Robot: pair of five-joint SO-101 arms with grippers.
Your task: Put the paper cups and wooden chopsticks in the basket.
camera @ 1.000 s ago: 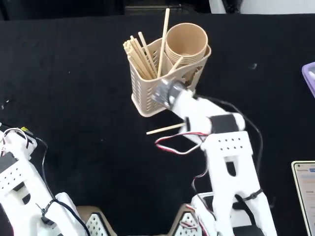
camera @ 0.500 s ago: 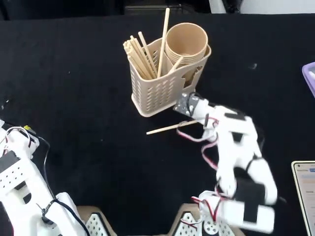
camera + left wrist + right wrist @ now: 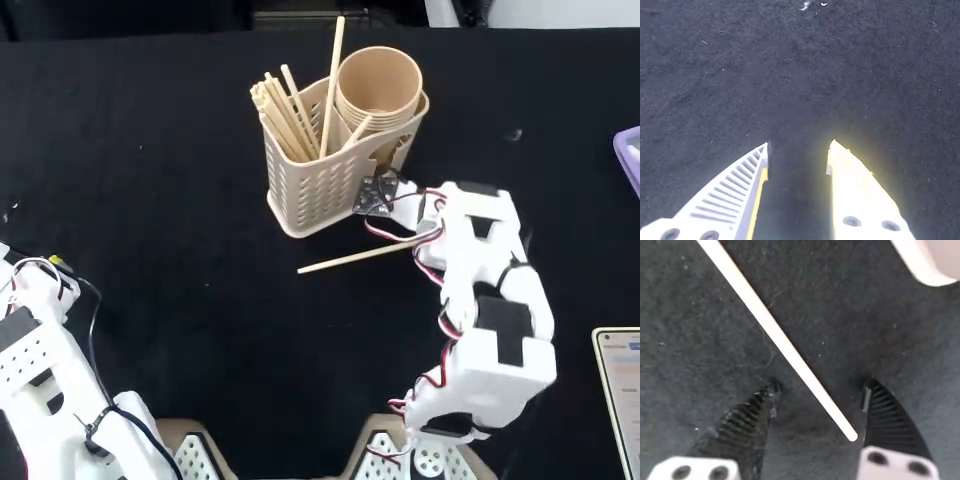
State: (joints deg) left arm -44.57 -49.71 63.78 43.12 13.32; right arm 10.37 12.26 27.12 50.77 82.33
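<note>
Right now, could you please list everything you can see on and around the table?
basket: one, beige, far middle of the table
paper cups: nested stack, count unclear, tan, in the basket
chopsticks: several, pale wood, standing in the basket
loose chopstick: one, pale wood, flat on the table in front of the basket
table: one, black
purple object: one, cut off at the right edge
screen device: one, white-framed, near right corner
left gripper: open, over bare table
right gripper: open, either side of the loose chopstick's end

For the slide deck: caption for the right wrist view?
Right hand open over the black table, the end of a loose chopstick lying between its fingers, basket corner nearby.
</note>
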